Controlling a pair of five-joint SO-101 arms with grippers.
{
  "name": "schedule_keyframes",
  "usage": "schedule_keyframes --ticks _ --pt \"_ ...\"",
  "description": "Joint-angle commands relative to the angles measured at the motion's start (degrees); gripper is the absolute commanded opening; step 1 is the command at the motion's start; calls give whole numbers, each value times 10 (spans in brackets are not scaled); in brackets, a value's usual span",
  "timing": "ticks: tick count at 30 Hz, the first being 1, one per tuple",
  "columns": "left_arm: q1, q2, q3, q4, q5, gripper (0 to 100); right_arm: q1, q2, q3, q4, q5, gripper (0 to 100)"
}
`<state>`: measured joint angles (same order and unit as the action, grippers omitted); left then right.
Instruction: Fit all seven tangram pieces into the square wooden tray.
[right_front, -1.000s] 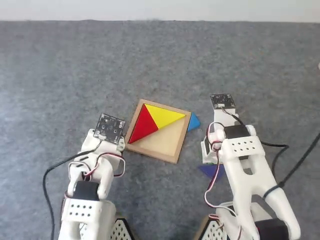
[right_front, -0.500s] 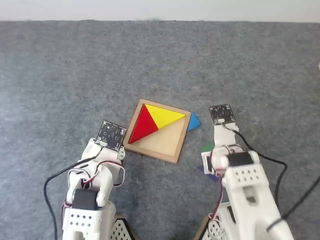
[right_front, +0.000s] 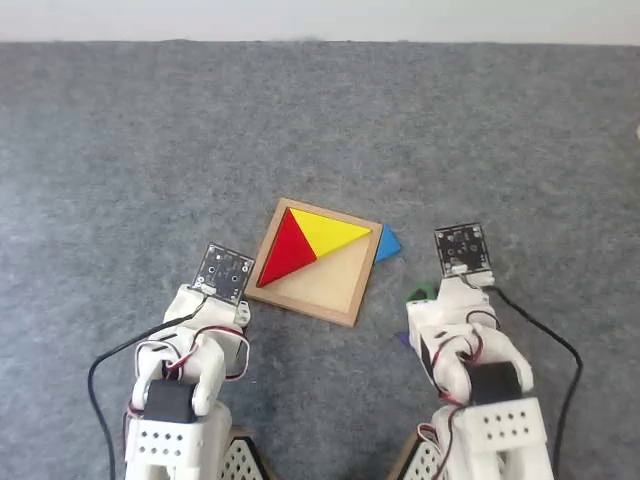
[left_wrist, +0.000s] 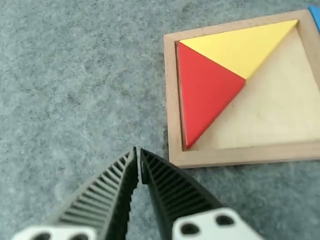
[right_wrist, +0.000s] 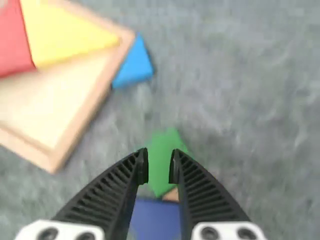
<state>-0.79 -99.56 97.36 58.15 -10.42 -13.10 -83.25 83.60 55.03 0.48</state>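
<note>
The square wooden tray (right_front: 347, 309) lies turned at an angle in the middle of the grey table (right_front: 150, 150), just beyond the two arms. Two pieces sit inside it. A red triangle (right_front: 285, 250) fills the left part and a yellow triangle (right_front: 325, 232) fills the far part, and the two meet along one slanted edge. The near right half of the tray floor is bare wood.

A light blue piece (right_front: 388, 244) lies outside, against the tray's right rim near the far corner. Only a small wedge of it shows, so its full shape is hard to tell.

A green piece (right_front: 418, 295) lies on the table right of the tray, with its near side covered by the right arm (right_front: 460, 340). A dark blue piece (right_front: 402, 339) lies nearer still, and from above only a sliver shows at the arm's edge. In the right wrist view, a small tan-orange scrap (right_wrist: 172, 195) shows between these two pieces, too little to identify.

The right arm's jaws hang over the green piece, parted by a narrow gap. That view is blurred, so whether they touch the piece cannot be told.

The left arm (right_front: 195, 340) sits left of the tray. Its jaws are all but closed on nothing, with their tips over the table just beside the tray's near left rim.
</note>
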Motion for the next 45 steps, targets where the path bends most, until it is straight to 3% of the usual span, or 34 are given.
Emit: schedule_keyframes --ticks 1,6,9,13,18,24,29,45 --pt "3 -11 -7 -23 -11 12 28 -58 3 -44 4 76" --pt "-1 -11 -7 -107 -9 12 97 -103 79 -183 15 79" --pt "3 -9 -7 -107 -7 12 106 -118 136 -225 47 76" --pt "0 -9 -7 -80 -7 12 116 -139 132 -190 53 76" --pt "-2 -12 -7 22 -11 12 121 -139 133 -72 55 76" --pt "1 -8 -7 33 -11 12 120 -139 133 53 55 76" --pt "0 -11 -7 108 -11 12 100 -156 131 120 56 76" --pt "-2 -12 -7 99 -9 12 82 -207 129 202 55 76"
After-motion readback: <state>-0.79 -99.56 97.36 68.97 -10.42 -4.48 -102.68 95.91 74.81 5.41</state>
